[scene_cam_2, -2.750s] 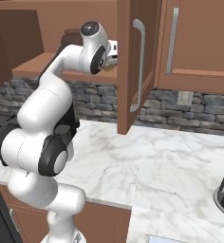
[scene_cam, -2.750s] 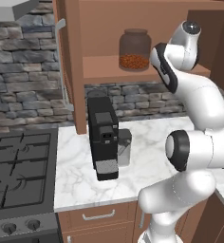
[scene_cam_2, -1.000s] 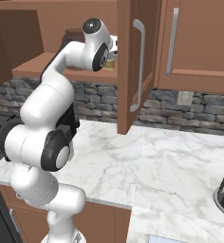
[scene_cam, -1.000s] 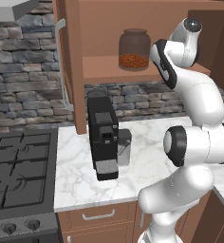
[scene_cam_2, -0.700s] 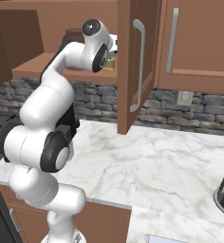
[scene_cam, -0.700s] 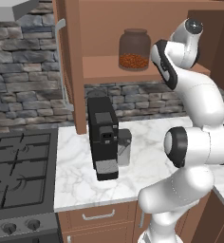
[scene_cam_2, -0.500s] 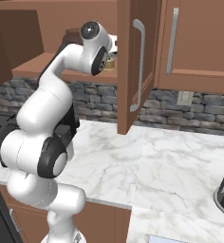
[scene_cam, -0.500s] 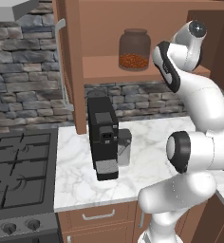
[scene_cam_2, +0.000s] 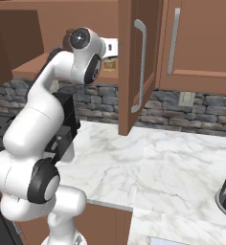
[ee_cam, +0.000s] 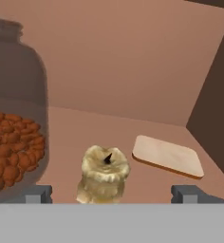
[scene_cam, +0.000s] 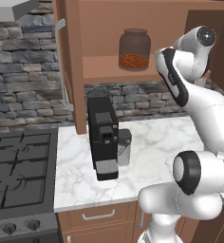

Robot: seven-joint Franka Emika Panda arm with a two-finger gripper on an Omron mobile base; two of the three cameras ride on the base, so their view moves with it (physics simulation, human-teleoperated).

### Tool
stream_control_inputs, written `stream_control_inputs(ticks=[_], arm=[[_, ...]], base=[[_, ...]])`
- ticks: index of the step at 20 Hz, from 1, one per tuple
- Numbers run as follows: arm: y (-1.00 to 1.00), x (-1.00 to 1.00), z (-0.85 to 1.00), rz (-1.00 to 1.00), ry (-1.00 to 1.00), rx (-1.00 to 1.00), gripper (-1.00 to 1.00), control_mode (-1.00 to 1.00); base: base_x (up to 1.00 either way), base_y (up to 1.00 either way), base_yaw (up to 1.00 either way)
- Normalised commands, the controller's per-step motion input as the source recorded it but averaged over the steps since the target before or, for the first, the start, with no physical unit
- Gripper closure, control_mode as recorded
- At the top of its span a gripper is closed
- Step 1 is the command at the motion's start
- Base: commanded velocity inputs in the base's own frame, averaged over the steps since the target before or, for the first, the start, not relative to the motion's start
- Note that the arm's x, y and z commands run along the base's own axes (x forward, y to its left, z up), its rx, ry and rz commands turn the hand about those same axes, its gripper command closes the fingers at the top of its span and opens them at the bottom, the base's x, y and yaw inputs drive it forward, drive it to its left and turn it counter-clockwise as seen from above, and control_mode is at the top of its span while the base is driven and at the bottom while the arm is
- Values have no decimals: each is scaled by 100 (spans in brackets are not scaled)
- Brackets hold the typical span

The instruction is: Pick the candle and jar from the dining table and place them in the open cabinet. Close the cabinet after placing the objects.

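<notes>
Inspection finding: both items are on the shelf of the open cabinet [scene_cam: 109, 71]. The jar [scene_cam: 134, 49] stands upright toward the middle of the shelf. The candle [ee_cam: 104, 173] stands just beside it, apart from the glass, with a flat tan board [ee_cam: 167, 156] lying on the shelf a little further along.

Your claw [ee_cam: 111, 193] is spread to its full width and holds nothing. In the hand view its two tips stand either side of the candle with clear space between each tip and the wax, so the candle rests on the shelf under its own weight.

Status, as judged: placing looks complete; closing the cabinet is not yet done. Both doors stand open, the left door [scene_cam: 69, 66] over the coffee machine [scene_cam: 103, 137] and the right door [scene_cam_2: 136, 62] edge-on over the counter [scene_cam_2: 148, 167].

Risks from here:
- Pull the claw out along a skewed line and a tip may catch the candle, tipping it or dragging it off the shelf edge.
- The jar sits close to one tip. A sideways swing of the wrist on exit could knock it.
- Start on a door before the hand is fully out of the cabinet, and the door will strike the arm.
- How near the shelf lip the candle stands cannot be told; if it overhangs, the closing door could hit it.
</notes>
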Motion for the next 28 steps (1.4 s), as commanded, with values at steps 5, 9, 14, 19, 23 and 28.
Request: stream_control_inputs(ticks=[5, 9, 14, 19, 23, 28], arm=[[22, -54, 63, 0, 0, 0, -100, -100], [10, -46, 18, 0, 0, 0, -100, -100], [0, -52, 0, 0, 0, 0, -100, -100], [0, -66, -2, 0, 0, 0, -100, -100], [1, -68, -3, 0, 0, 0, -100, -100], [2, -68, -7, 0, 0, 0, -100, -100]], base=[[0, 0, 0], [0, 0, 0], [0, 0, 0], [0, 0, 0], [0, 0, 0], [0, 0, 0]])
